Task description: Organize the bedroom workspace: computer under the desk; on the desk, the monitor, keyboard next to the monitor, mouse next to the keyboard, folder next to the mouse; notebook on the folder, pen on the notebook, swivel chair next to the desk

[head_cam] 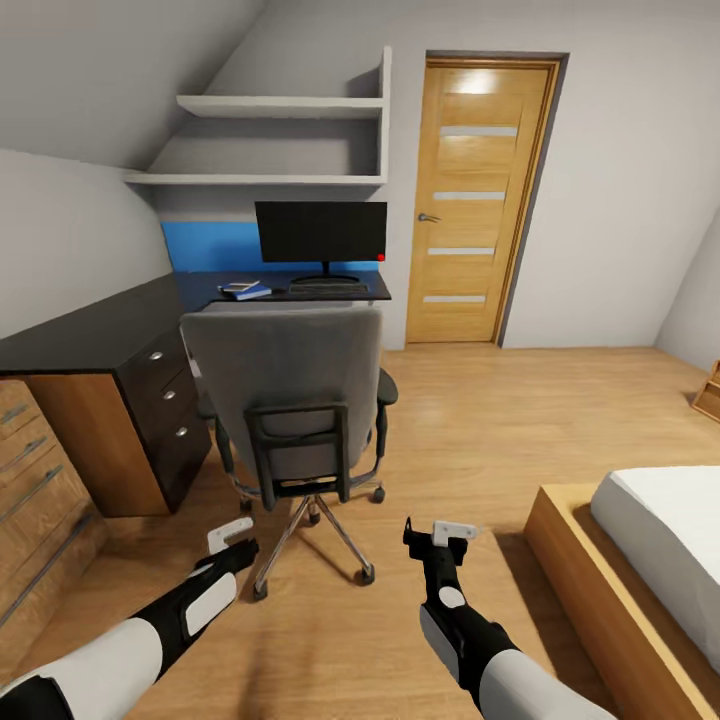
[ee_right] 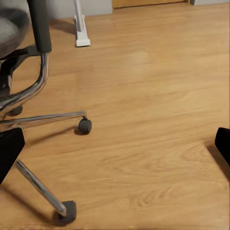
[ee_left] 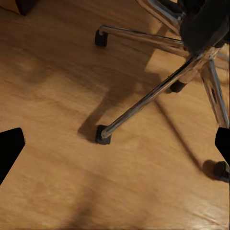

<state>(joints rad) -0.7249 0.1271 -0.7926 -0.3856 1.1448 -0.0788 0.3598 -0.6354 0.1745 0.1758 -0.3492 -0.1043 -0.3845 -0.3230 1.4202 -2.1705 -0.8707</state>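
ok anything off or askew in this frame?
Nothing spilled or damaged. The swivel chair stands upright on all castors, its back toward the camera, facing the desk. The monitor is upright on the desk with a small stack including something blue beside it. Both grippers hang low and empty.

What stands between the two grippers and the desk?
In the head view, the swivel chair stands between the left gripper, the right gripper and the desk.

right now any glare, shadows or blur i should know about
Head view: bright glare at the top of the door and wide-angle bending of walls; left wrist view: the swivel chair base casts a soft shadow on the floor; right wrist view: sharp and evenly lit.
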